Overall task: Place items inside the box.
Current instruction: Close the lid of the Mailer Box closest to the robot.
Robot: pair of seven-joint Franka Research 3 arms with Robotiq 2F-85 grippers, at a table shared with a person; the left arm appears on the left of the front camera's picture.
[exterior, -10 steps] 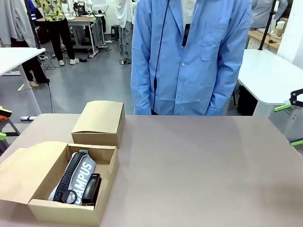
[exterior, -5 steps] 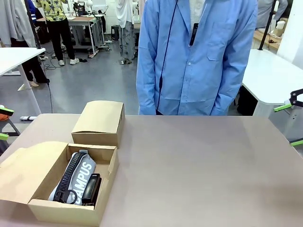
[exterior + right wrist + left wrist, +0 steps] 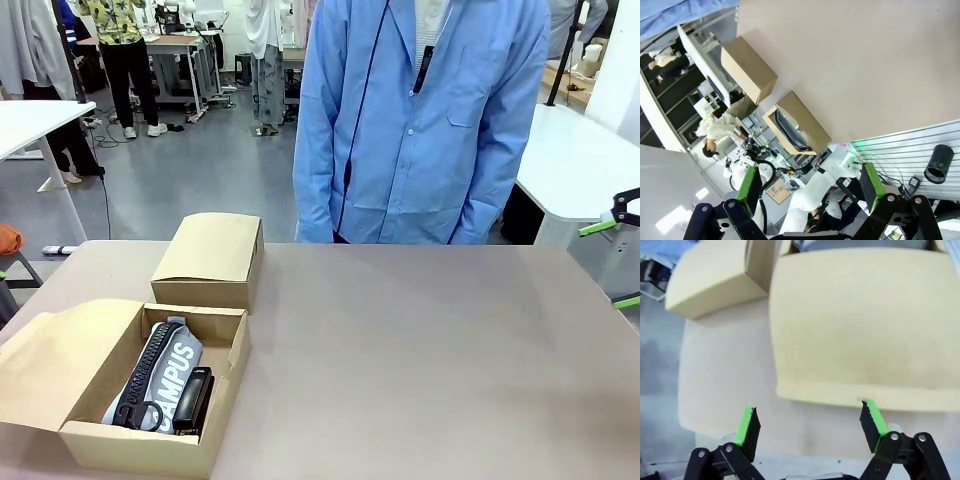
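Cardboard: in the front view an open box [image 3: 120, 385] sits at the near left corner of the grey-brown bench [image 3: 420, 350], its lid flap folded out to the left. Inside lie a grey pencil case [image 3: 165, 368] lettered "CAMPUS" and, touching its right side, a black stapler [image 3: 192, 398]. A closed box [image 3: 210, 260] stands just behind it. A person in a blue coat [image 3: 425, 120] stands at the far edge. The right tool [image 3: 625, 250] shows at the right edge, its green pads spread.

Left wrist view: the left tool [image 3: 810, 427] hangs released, gripping nothing, beside the open box's lid flap [image 3: 865, 325].

Right wrist view: the right tool [image 3: 810, 187] is spread wide and empty, well apart from both boxes.
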